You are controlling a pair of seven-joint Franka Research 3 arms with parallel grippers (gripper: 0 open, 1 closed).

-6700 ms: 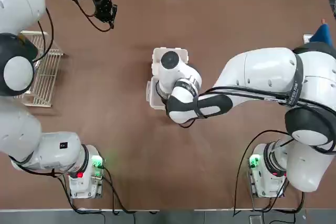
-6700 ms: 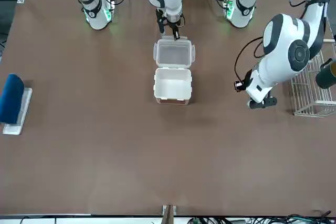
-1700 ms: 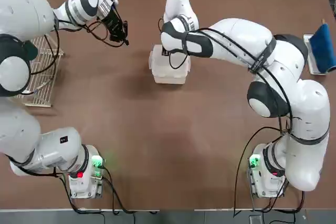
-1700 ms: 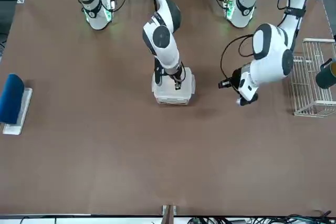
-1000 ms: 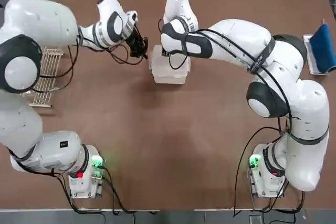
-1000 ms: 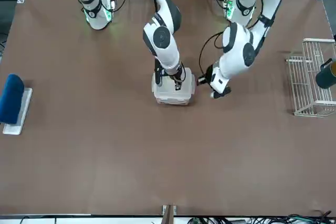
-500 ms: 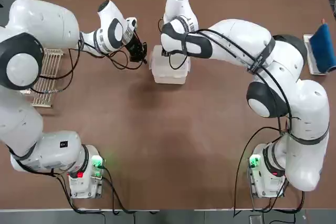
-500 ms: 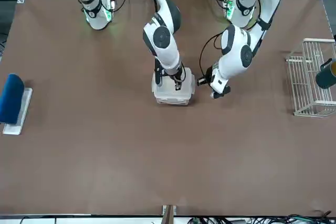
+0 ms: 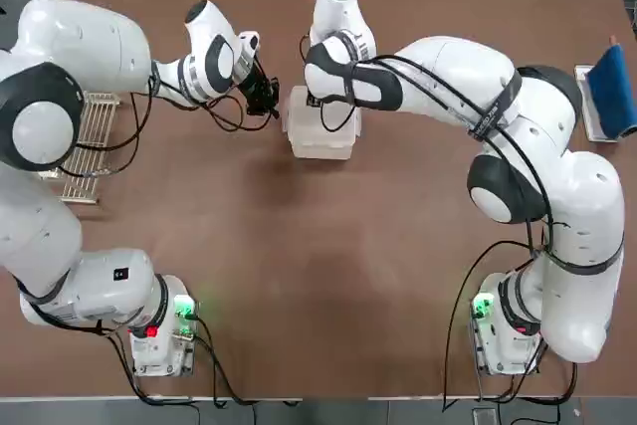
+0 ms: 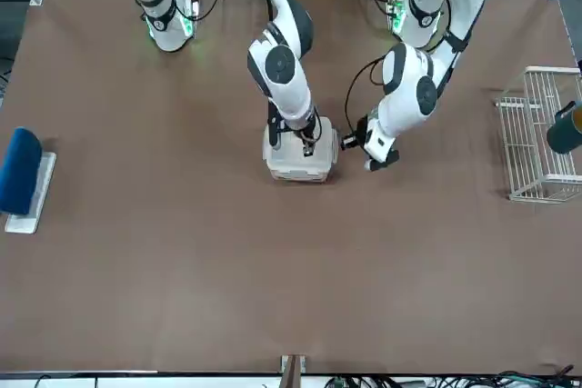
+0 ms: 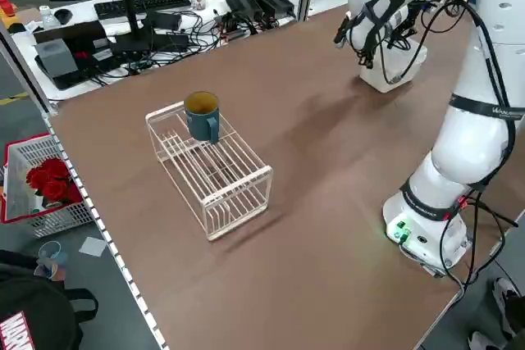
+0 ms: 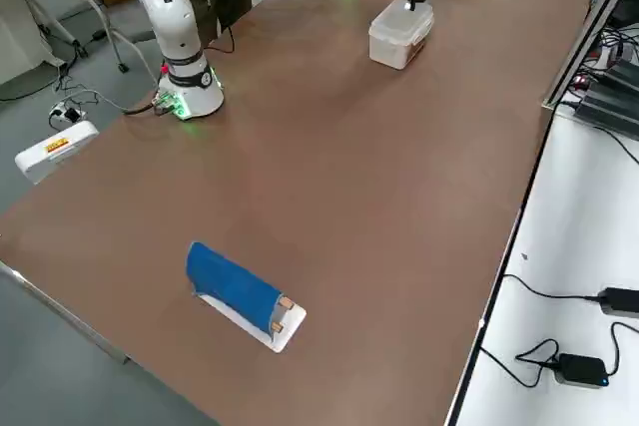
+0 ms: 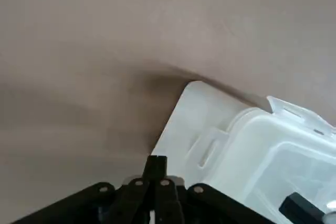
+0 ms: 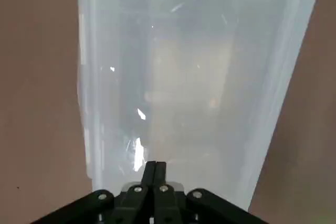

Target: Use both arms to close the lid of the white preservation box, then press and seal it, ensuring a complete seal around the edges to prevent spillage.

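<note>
The white preservation box [image 9: 320, 134] stands mid-table with its lid [image 14: 194, 77] down on it. My right gripper [image 10: 305, 137] is shut, its tip on the lid's top near the edge away from the arms' bases. The wrist hides that spot in the top view. My left gripper [image 9: 269, 106] is shut and low at the box's left side wall, close to the lid's side tab [image 13: 207, 148]. I cannot tell whether it touches the box. The edges [image 13: 247, 124] look level where they show.
A white wire rack [image 9: 85, 141] stands at the table's left edge with a teal mug [image 11: 202, 115] on it. A blue-topped tray [image 9: 609, 97] lies at the right edge. Cables and boxes lie beyond the far edge.
The lid, open in the oldest frames, is now down on the box. Since those frames my left gripper has come down and much closer to the box's side. The right arm has moved a good way too, and its gripper has shut.
</note>
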